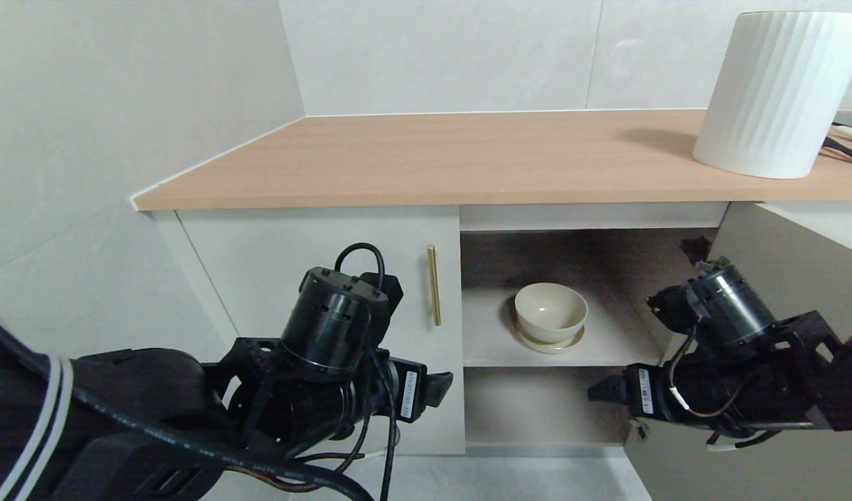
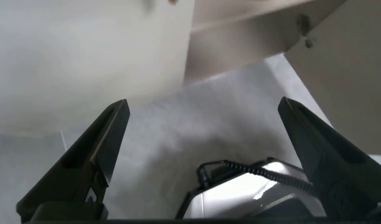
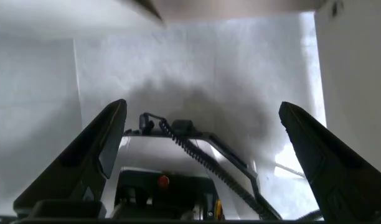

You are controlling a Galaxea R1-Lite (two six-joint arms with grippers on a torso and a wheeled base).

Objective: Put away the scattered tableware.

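I'm looking at what reads as a home kitchen: a wood-topped table [image 1: 468,156] set into a corner of pale tiled wall [image 1: 433,56], with a white cabinet door [image 1: 314,250] and a slim brass handle [image 1: 434,285] below. A cream bowl [image 1: 550,311] sits on a saucer [image 1: 551,343] on the shelf [image 1: 607,334] inside.

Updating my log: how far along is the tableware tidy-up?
Done: a bowl sits on a small plate on the cupboard shelf. In hand: nothing; left claw and right claw are open and empty. Left: the cupboard door stands open, probably to be shut; items at the right edge of the counter are too unclear to name.
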